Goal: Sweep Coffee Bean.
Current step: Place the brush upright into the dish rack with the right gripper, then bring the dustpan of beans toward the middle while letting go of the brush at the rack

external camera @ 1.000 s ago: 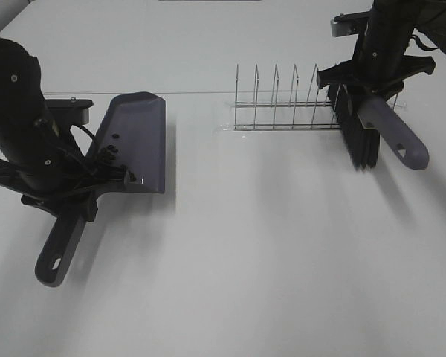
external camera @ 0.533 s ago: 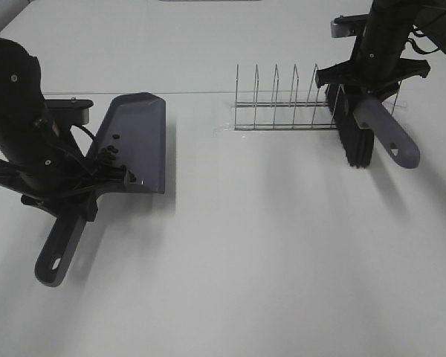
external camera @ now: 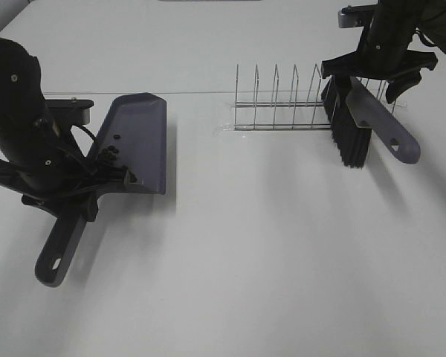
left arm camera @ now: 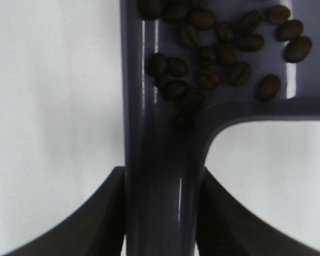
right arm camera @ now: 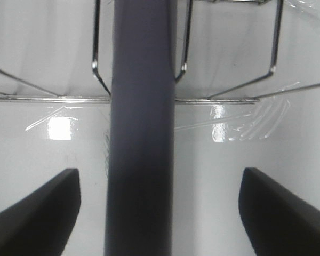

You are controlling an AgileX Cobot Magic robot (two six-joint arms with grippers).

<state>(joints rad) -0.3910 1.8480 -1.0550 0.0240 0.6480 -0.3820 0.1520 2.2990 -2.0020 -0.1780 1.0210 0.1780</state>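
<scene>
The purple-grey dustpan (external camera: pixel 137 141) is held a little above the white table at the left, and my left gripper (external camera: pixel 76 195) is shut on its handle (left arm camera: pixel 161 176). Coffee beans (left arm camera: pixel 218 48) lie heaped in the pan's back corner near the handle, showing from above as dark specks (external camera: pixel 113 152). At the back right, the brush (external camera: pixel 349 130) leans at the end of the wire rack (external camera: pixel 282 108), bristles down on the table. My right gripper (external camera: pixel 377 71) stands open over the brush handle (right arm camera: pixel 142 133), its fingers (right arm camera: pixel 40 213) wide apart and clear of it.
The wire rack has several upright prongs and stands on a clear plastic sheet (right arm camera: pixel 245 120) at the back centre. The dustpan's handle end (external camera: pixel 53 264) points toward the front left. White tabletop (external camera: pixel 267 253) spreads across the middle and front.
My right gripper has opened and let go of the brush handle, lifting slightly away. The brush now rests against the rack's end. The left arm and dustpan have not moved.
</scene>
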